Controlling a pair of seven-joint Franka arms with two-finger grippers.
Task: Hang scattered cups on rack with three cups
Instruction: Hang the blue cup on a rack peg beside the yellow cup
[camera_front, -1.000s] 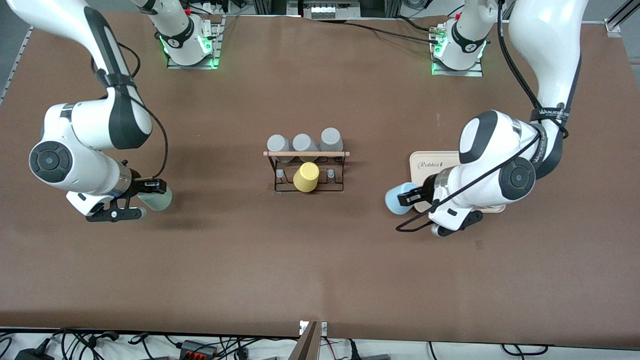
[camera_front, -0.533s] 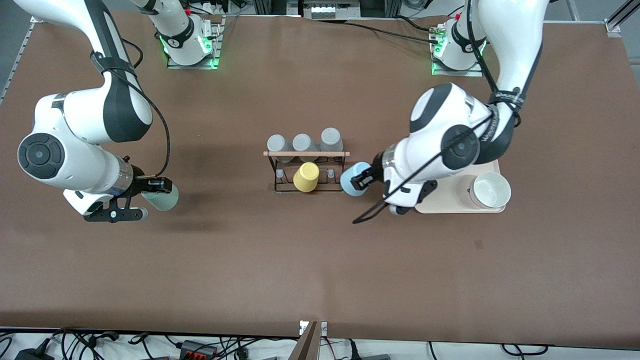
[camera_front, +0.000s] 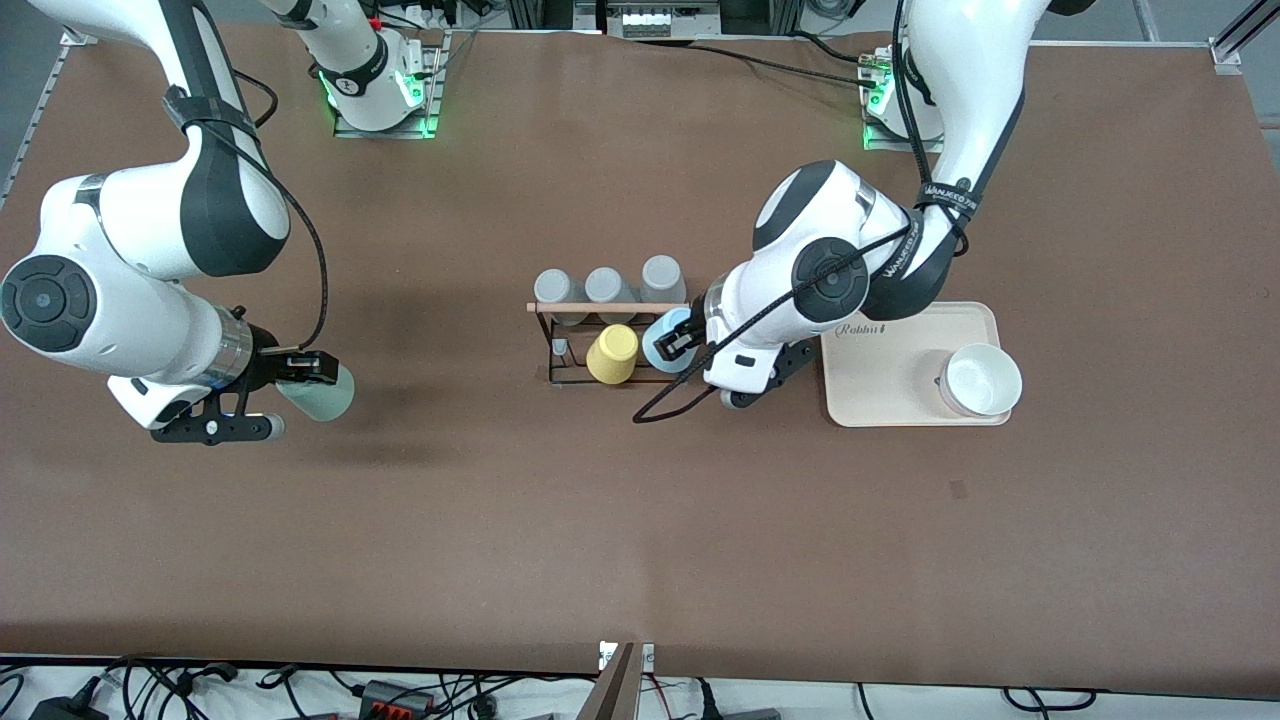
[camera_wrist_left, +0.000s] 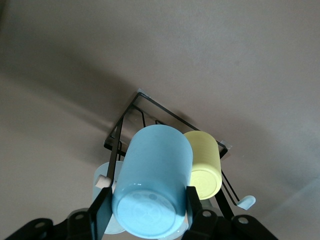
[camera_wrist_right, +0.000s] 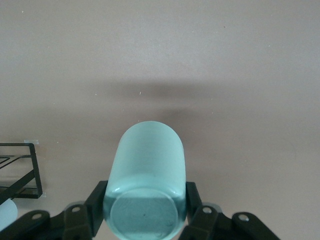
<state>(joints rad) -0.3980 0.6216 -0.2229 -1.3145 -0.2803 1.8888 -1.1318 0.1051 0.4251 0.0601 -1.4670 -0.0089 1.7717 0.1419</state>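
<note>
Your left gripper (camera_front: 681, 343) hides the rack's (camera_front: 612, 308) end toward the left arm's base; its fingers (camera_wrist_left: 194, 209) are clenched on the light blue cup (camera_front: 668, 341), held upside down over that end, just beside the yellow tumbler (camera_front: 612, 354) at its 9 o'clock in the front view. Three grey tumblers (camera_front: 607, 286) sit along the rack's wooden rod, their lower parts hidden by it. At the rack's 3 o'clock, the cream tray (camera_front: 885, 375) holds a white bowl (camera_front: 981, 380); the arm covers one corner. Your right gripper (camera_front: 300, 368) hangs over bare surface (camera_front: 640, 540) at the rack's 9 o'clock, well apart from it, fingers (camera_wrist_right: 96, 207) grasping the mint-green cup (camera_front: 319, 394), held upside down.
</note>
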